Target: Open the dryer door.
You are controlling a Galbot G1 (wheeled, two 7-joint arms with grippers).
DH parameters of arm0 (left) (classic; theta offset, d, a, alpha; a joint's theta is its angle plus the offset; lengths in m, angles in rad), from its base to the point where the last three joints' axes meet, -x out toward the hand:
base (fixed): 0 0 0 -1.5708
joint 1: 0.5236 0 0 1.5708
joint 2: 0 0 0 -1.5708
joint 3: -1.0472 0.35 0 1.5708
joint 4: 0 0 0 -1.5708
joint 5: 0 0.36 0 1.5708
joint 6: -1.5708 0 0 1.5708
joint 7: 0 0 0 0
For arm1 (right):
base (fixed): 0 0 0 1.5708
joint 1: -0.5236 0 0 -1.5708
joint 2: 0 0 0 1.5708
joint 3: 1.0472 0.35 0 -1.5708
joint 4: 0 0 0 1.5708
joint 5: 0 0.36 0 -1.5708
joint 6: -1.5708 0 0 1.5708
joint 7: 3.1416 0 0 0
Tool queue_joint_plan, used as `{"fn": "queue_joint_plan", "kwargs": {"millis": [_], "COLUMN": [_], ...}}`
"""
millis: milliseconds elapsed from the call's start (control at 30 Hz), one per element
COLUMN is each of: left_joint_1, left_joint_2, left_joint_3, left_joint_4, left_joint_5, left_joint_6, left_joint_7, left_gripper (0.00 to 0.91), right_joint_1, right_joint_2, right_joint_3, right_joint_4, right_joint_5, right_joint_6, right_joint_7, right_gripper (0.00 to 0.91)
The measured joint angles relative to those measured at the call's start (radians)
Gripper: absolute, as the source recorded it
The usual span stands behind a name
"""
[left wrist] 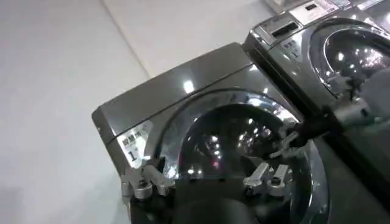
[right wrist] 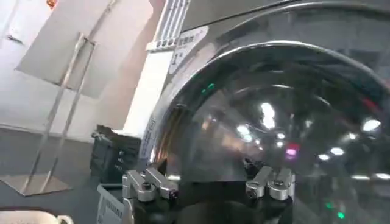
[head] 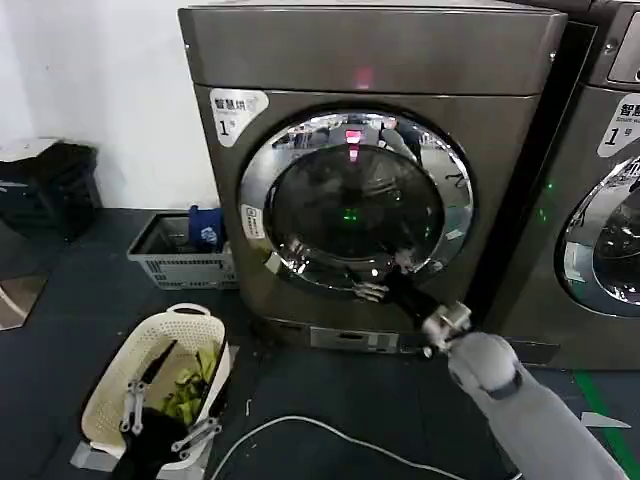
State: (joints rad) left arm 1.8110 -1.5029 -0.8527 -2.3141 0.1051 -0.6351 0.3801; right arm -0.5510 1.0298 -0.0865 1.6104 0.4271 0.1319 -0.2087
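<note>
The dryer [head: 370, 50] is a bronze-grey front-loader with a white "1" sticker. Its dryer door [head: 355, 200], a chrome ring around dark glass, looks flush with the front. My right gripper [head: 388, 278] is open at the lower edge of the chrome ring, its fingers spread against it. In the right wrist view the right gripper [right wrist: 208, 182] stands wide apart just in front of the door glass [right wrist: 280, 115], holding nothing. My left gripper [head: 165, 425] hangs low at the left, over a basket, open and empty. The left wrist view looks past the left gripper [left wrist: 207, 181] up at the door [left wrist: 225, 134].
A second machine [head: 600, 200] stands close on the right. A grey crate [head: 180, 262] holding a blue item sits left of the dryer. A cream basket [head: 150, 370] with green things and a white cable [head: 320, 430] lie on the dark floor. A black box [head: 45, 185] stands far left.
</note>
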Motion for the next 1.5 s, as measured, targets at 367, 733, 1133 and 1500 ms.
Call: {"fn": "queue_joint_plan", "kwargs": {"millis": [367, 733, 1133, 1500], "left_joint_1": [0.001, 0.003, 0.002, 0.000], "left_joint_2": [-0.003, -0.004, -0.010, -0.009], "left_joint_3": [-0.005, -0.004, 0.001, -0.009], "left_joint_4": [-0.001, -0.002, 0.002, 0.005], "left_joint_5": [-0.001, -0.001, 0.002, -0.003], "left_joint_6": [-0.002, -0.003, -0.006, -0.008], "left_joint_7": [0.000, 0.000, 0.000, 0.000], "left_gripper": [0.907, 0.907, 0.907, 0.907], "right_joint_1": [0.113, 0.179, 0.222, 0.263], "right_joint_2": [0.056, 0.120, 0.207, 0.294], "right_joint_3": [-0.095, -0.149, -0.178, -0.181], "right_joint_4": [-0.087, -0.173, -0.261, -0.352], "right_joint_5": [0.004, 0.000, -0.027, -0.052], "right_joint_6": [-0.003, -0.005, -0.005, 0.003], "right_joint_7": [0.013, 0.023, 0.024, 0.011], "right_gripper": [0.907, 0.907, 0.907, 0.907]}}
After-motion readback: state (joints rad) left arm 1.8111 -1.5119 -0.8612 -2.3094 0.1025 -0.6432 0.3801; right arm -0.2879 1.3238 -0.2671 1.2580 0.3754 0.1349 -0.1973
